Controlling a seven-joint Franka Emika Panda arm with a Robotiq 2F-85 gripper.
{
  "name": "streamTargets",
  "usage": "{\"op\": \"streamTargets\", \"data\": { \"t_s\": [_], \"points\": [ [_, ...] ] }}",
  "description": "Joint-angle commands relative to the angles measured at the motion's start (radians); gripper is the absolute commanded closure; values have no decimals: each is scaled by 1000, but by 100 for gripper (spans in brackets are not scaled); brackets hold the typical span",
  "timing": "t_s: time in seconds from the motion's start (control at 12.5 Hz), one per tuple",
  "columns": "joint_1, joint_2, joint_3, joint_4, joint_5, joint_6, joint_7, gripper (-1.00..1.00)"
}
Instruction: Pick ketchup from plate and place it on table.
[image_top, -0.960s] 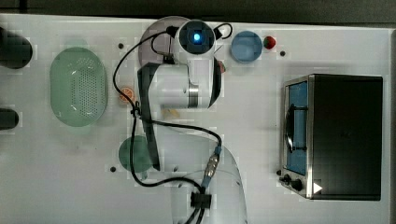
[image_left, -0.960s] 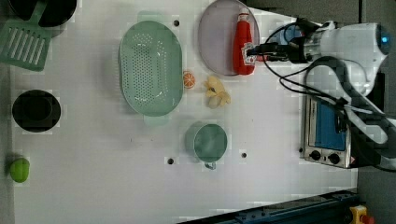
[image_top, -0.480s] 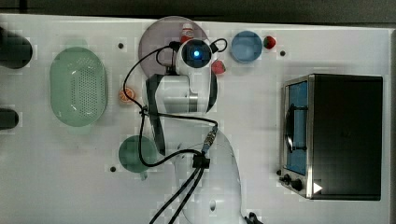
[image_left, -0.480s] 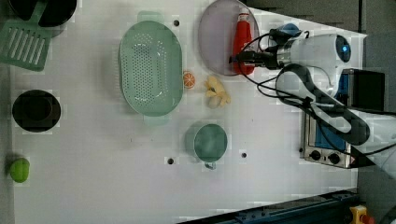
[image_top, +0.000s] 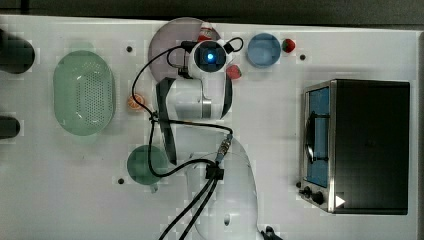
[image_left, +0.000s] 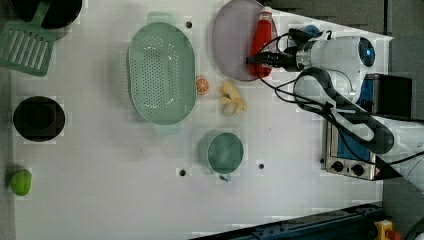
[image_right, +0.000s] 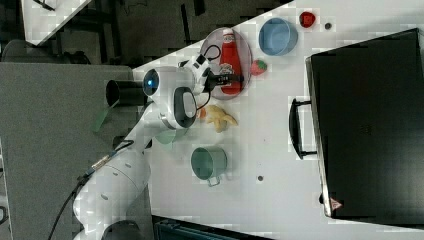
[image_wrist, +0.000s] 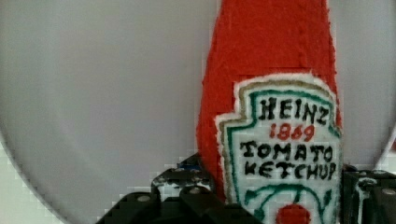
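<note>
White surface (image_left: 100, 200) carries the lilac plate (image_left: 230, 40), and the ketchup bottle (image_left: 260, 37) lies flat on it, long axis running straight away from the gripper (image_left: 261, 58). Its fingers stand apart, straddling the bottle's label end in the wrist view, not yet clamped by my judgement.

Ketchup (image_wrist: 271, 93) fuzzy cloth (stitched label); plate (image_wrist: 102, 93) smooth, matt.
</note>
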Motion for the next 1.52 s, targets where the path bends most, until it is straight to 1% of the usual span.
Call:
{"op": "streamTargets", "data": {
  "t_s": [0.08,0.32,0.56,0.96,1.12,1.28,1.52],
  "points": [
    [5,-53,1,35,1,6,-27,-27],
    [4,-132,1,34,3,-14,22,-27],
    [4,-223,0,31,3,-77,77,-27],
    [-11,-397,-7,19,3,-355,164,-27],
    [-17,-467,-16,0,3,-440,208,-27],
    [-27,-541,-26,-47,3,-490,253,-26],
    [-40,-665,-50,-208,4,-511,262,-27]
  ]
}}
